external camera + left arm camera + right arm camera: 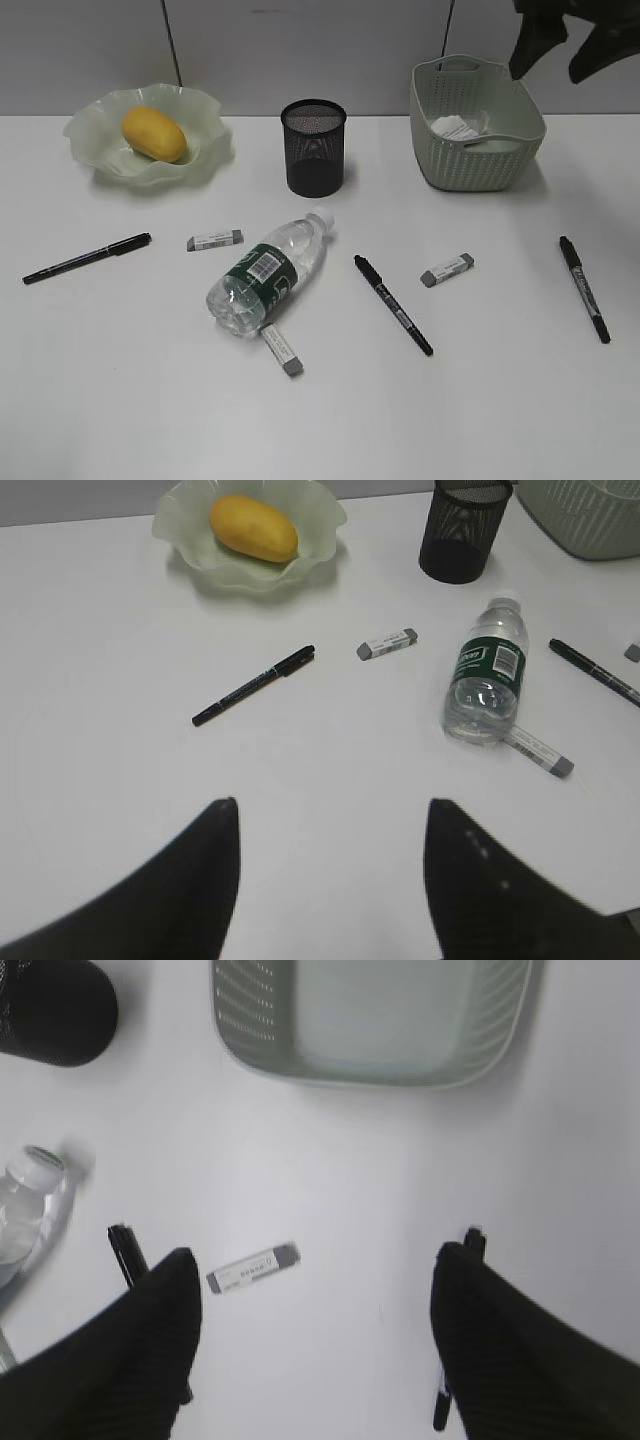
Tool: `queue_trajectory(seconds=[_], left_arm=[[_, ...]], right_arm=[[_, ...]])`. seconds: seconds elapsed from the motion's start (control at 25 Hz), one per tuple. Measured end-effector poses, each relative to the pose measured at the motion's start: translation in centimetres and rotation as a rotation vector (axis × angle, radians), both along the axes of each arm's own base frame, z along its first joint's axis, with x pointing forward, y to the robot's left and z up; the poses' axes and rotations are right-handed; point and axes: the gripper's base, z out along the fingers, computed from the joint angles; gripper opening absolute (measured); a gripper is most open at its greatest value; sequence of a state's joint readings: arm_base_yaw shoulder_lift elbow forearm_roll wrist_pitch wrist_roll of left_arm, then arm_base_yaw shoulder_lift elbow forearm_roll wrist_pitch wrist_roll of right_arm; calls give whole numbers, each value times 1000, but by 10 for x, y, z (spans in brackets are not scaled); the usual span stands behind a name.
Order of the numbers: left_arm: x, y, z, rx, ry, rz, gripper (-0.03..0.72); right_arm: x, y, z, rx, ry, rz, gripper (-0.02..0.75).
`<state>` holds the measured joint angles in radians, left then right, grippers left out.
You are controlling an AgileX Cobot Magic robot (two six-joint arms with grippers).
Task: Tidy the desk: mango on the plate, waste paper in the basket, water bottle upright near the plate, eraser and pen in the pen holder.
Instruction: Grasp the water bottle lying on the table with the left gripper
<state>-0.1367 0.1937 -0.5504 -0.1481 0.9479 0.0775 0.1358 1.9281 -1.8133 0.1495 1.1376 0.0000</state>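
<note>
Right claw [312, 1345] hangs spread wide and empty above the plain white counter [350, 1170], with a small grey-and-white eraser [253, 1268] between its fingers and the pale green woven-pattern plastic basket [370, 1055] ahead. Left claw [330, 880] is likewise spread, empty; the clear plastic water bottle with dark green label [488, 670] lies on its side ahead and right of it.
</note>
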Motion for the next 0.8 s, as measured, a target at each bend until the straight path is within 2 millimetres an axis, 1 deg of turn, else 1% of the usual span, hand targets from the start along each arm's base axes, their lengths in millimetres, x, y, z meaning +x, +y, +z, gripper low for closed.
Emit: queue_trajectory(seconds=[0.12,0.16,0.24,0.28,0.36,0.44,0.52,0.6,0.64,0.76,0.8], left_arm=[[0,0,0,0,0,0,445],[0,0,0,0,0,0,445],[0,0,0,0,0,0,445],[0,0,0,0,0,0,445],[0,0,0,0,0,0,445],[0,0,0,0,0,0,445],[0,0,0,0,0,0,445],[0,0,0,0,0,0,445],[0,0,0,0,0,0,445],[0,0,0,0,0,0,445],[0,0,0,0,0,0,445]], right_arm=[[-25,-4,15,-11,2,3,564],[-36,-6,19,-12,2,3,564],[-61,-9,22,-14,13,2,564],[-76,-11,27,-13,-3,0,564],[-108,-16,30,-10,-32,-6,564],[-139,-21,29,-4,-79,-15,564],[-171,-26,22,-1,-107,-21,564],[-204,-30,21,6,-158,-26,564],[-218,-32,16,8,-168,-27,563],[-263,-39,14,19,-249,-29,563],[-275,-40,12,22,-272,-30,563]])
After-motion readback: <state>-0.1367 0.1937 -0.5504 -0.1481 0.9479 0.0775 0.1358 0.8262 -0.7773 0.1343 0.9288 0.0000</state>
